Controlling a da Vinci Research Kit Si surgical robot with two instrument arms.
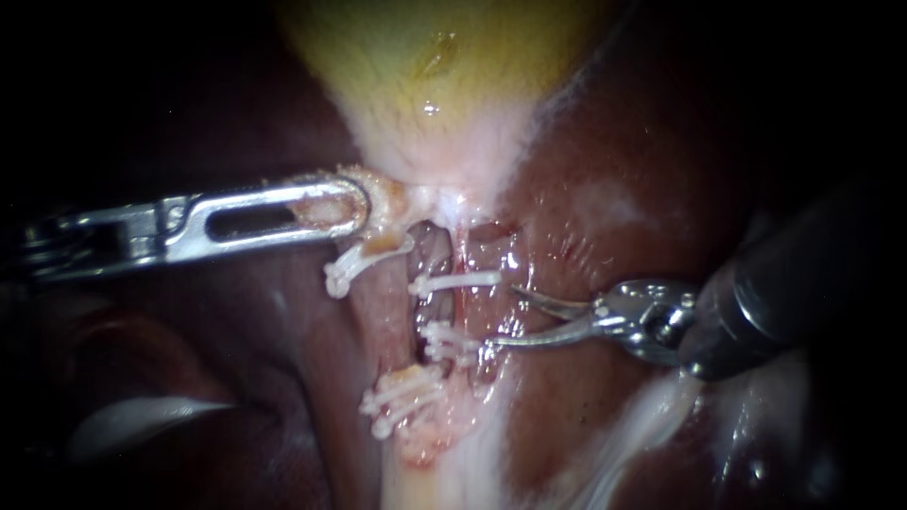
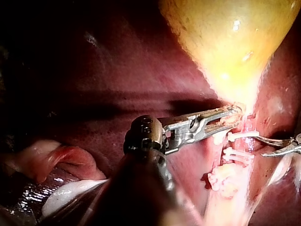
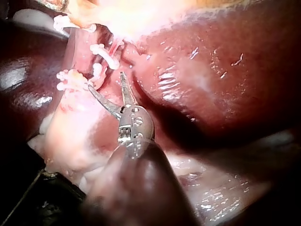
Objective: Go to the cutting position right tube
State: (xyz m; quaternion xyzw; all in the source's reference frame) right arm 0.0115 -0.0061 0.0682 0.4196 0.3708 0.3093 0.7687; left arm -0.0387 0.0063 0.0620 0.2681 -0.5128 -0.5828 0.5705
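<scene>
The left instrument (image 1: 345, 206), a silver shaft ending in long slotted jaws, is seen reaching in across the dark red, glossy liver (image 1: 642, 170). Its jaws are closed onto the pale neck tissue (image 1: 387, 203) just beneath the bulging yellow-green gallbladder (image 1: 435, 57). The same grip is shown in the left wrist view, with a crumb of tissue pinched at the tip. On the other side, the right instrument (image 1: 503, 316), a dark shaft tipped with two thin curved blades, is held with the blades parted in a narrow V and nothing caught between them. The right tube (image 1: 463, 307), a thin reddish strand running down from the neck, is found just beside the blade tips. It is crossed by an upper white plastic clip (image 1: 458, 280) and a lower pair of white clips (image 1: 449, 342). The upper blade tip is placed just under the upper clip's end, and the lower tip lies against the lower pair. In the endoscope view the tube is not yet between the blades.
</scene>
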